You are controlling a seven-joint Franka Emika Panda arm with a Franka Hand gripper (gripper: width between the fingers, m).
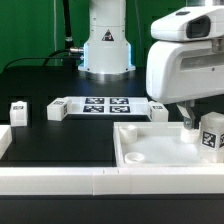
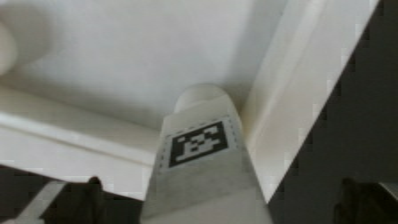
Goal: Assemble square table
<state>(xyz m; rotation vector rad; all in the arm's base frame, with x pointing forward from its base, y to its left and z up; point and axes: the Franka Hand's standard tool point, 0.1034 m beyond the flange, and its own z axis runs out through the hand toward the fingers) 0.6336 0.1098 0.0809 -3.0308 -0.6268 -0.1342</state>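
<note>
The white square tabletop (image 1: 150, 152) lies rim up at the exterior view's lower right. A white leg (image 1: 210, 134) with a tag stands on its right end. My gripper (image 1: 198, 125) hangs over that leg, and one dark finger (image 1: 187, 122) shows beside it. In the wrist view the tagged leg (image 2: 206, 150) rises between my gripper's (image 2: 222, 200) two dark fingertips (image 2: 80, 198), with a gap on each side. The jaws are open and grip nothing. The tabletop's inner face and rim (image 2: 125, 70) fill the background. Three more legs (image 1: 18, 110) (image 1: 57, 110) (image 1: 158, 110) lie loose on the black table.
The marker board (image 1: 105, 105) lies flat in the middle, in front of the robot base (image 1: 106, 50). A long low white border rail (image 1: 60, 180) runs along the front edge, with a white block (image 1: 4, 138) at the exterior view's left.
</note>
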